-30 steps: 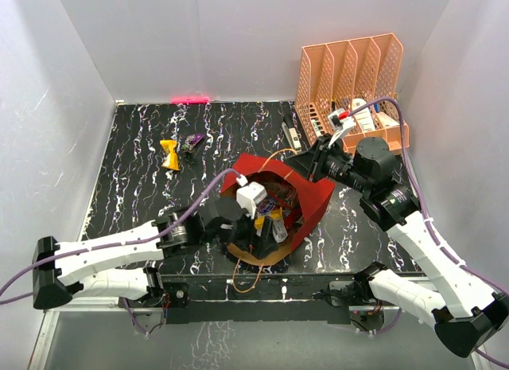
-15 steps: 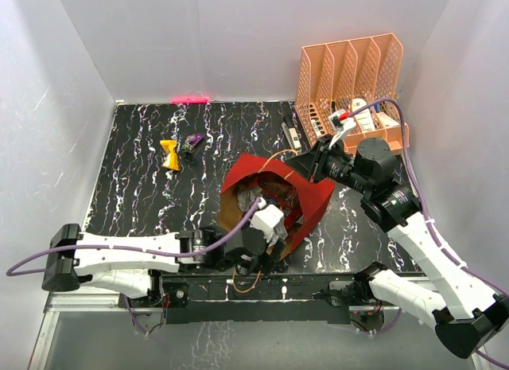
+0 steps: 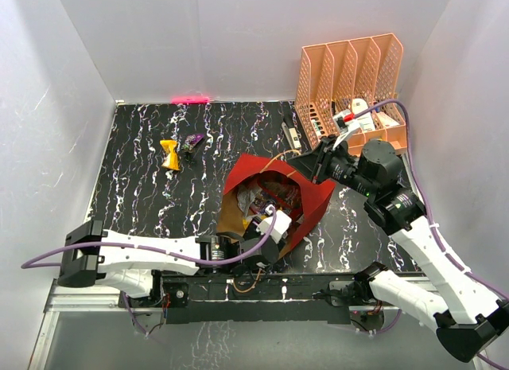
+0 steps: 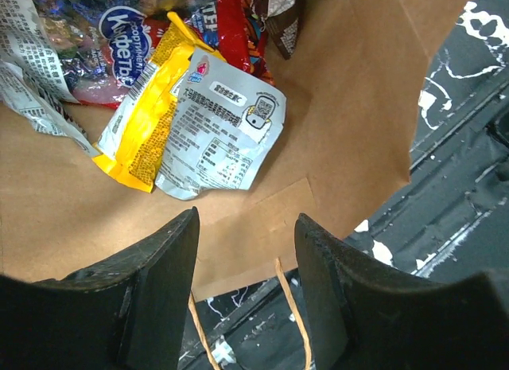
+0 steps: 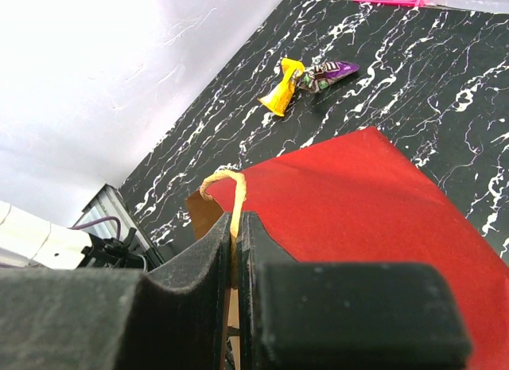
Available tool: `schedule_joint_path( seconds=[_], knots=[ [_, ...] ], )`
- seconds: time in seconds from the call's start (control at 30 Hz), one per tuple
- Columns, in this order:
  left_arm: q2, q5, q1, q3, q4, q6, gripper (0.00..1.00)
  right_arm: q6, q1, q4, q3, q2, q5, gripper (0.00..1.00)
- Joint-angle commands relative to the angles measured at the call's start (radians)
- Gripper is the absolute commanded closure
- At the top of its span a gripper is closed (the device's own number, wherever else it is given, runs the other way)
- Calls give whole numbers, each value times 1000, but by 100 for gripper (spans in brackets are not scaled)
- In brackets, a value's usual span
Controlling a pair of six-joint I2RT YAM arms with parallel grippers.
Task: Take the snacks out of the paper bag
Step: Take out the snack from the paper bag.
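The left pincer, fingers apart and empty, stood in the mouth of the paper bag. Just ahead of it lay a silver packet touching a yellow packet. The right pincer was clamped on the bag's cord handle. Fetching seemed in hand; next, I'd judge, the left pincer must reach forward and pinch one packet.
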Motion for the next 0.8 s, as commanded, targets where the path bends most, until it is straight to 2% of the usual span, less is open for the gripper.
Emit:
schedule_joint_path(
  seconds=[0.0, 0.27, 0.5, 0.67, 0.77],
  knots=[
    [59, -58, 17, 16, 6, 7, 50, -11, 2, 26, 19, -24, 14, 93],
    [154, -27, 76, -1, 89, 4, 44, -9, 2, 24, 22, -25, 4, 93],
    [231, -41, 108, 7, 118, 13, 34, -7, 2, 20, 23, -30, 4, 93],
    [280, -76, 126, 40, 90, 40, 35, -6, 2, 19, 22, -30, 5, 93],
    [285, -71, 142, 43, 93, 57, 42, -6, 2, 18, 20, -29, 4, 93]
  ],
)
